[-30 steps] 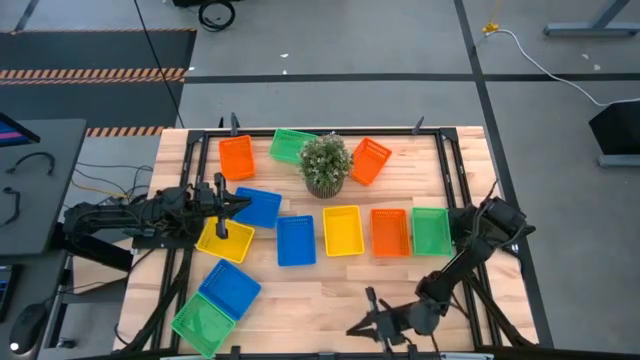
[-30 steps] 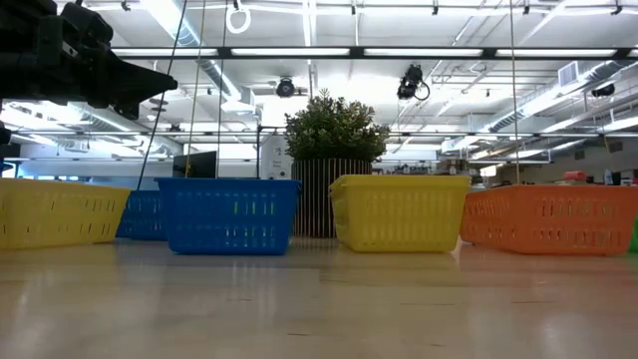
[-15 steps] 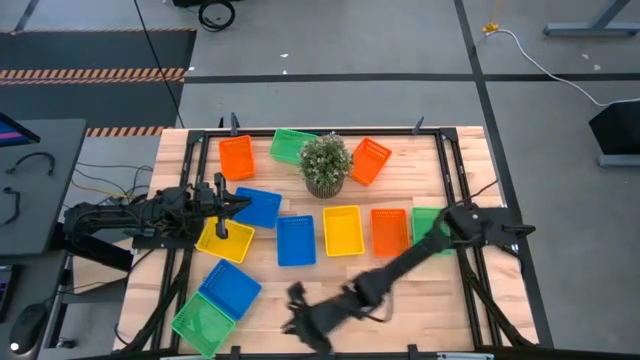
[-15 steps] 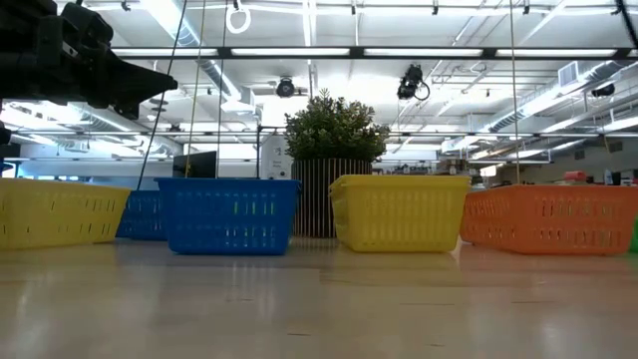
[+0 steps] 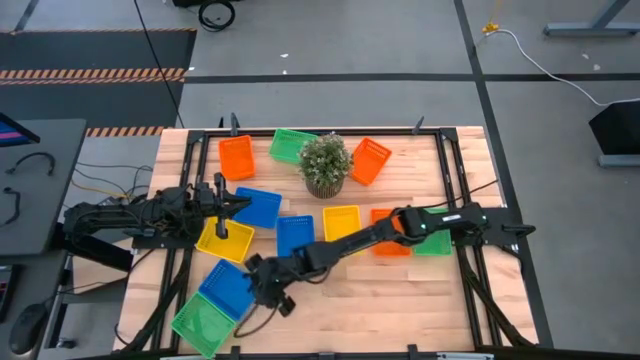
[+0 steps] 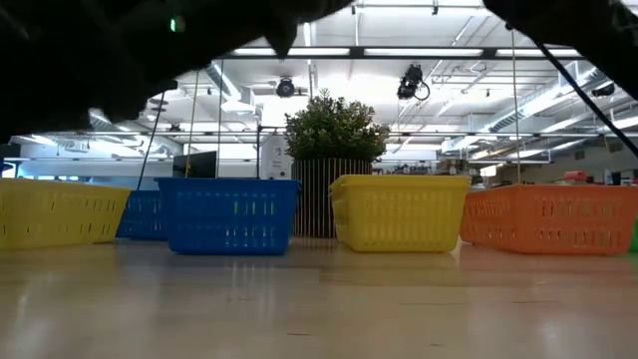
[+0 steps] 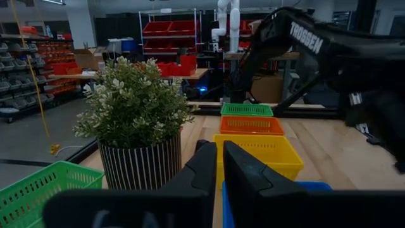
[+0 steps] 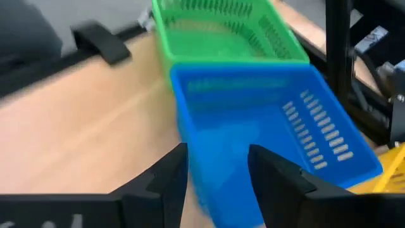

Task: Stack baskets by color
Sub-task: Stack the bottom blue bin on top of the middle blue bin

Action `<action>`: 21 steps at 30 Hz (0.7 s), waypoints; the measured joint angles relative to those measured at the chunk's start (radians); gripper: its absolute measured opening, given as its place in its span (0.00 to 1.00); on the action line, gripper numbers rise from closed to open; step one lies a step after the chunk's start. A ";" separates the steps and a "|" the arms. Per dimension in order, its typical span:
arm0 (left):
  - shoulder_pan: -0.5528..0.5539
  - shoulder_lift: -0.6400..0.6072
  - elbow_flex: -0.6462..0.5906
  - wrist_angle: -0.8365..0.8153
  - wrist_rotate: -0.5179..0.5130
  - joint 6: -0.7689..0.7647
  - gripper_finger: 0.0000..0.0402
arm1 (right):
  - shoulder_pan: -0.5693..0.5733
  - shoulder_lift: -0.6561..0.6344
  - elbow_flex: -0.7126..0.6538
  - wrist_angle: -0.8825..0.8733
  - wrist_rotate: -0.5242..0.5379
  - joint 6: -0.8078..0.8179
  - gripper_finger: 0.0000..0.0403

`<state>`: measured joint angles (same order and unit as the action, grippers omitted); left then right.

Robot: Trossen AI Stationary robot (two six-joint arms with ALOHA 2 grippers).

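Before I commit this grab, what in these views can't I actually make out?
- Right gripper, high view: dark and small over the blue basket; contact with its rim unreadable.
- Right wrist view: motion blur smears that basket and the green basket behind; whether they overlap is unclear.
- Low view: a dark arm fills the upper left.
- Left gripper, high view: over the edge of another blue basket; touching or not, can't tell.

Blue basket point(image 5: 230, 288) just ahead of the open right gripper point(image 5: 268, 292), green basket point(image 5: 204, 322) beyond it, touching, other blue, yellow, orange and green baskets lying upright farther off
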<state>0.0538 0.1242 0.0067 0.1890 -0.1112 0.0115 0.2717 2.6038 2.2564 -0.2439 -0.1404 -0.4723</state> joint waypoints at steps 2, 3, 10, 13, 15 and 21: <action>0.000 0.000 0.000 0.000 0.000 0.000 0.08 | -0.015 0.003 0.000 -0.007 -0.045 -0.010 0.42; 0.000 0.000 0.000 0.000 0.000 0.000 0.08 | -0.021 0.002 0.000 -0.007 -0.082 -0.010 0.42; 0.000 0.000 0.000 0.000 0.000 0.000 0.10 | -0.033 0.004 -0.001 -0.006 -0.189 -0.075 0.38; 0.000 0.000 0.000 0.001 0.000 0.000 0.10 | -0.020 0.017 -0.003 0.012 -0.157 -0.108 0.37; 0.000 0.000 0.000 0.000 0.000 0.000 0.09 | -0.012 0.019 -0.003 0.007 -0.138 -0.133 0.36; 0.000 0.000 0.000 0.000 0.000 0.000 0.08 | -0.010 0.016 -0.003 0.001 -0.118 -0.135 0.32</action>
<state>0.0536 0.1242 0.0063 0.1889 -0.1115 0.0113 0.2616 2.6202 2.2536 -0.2430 -0.2586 -0.6072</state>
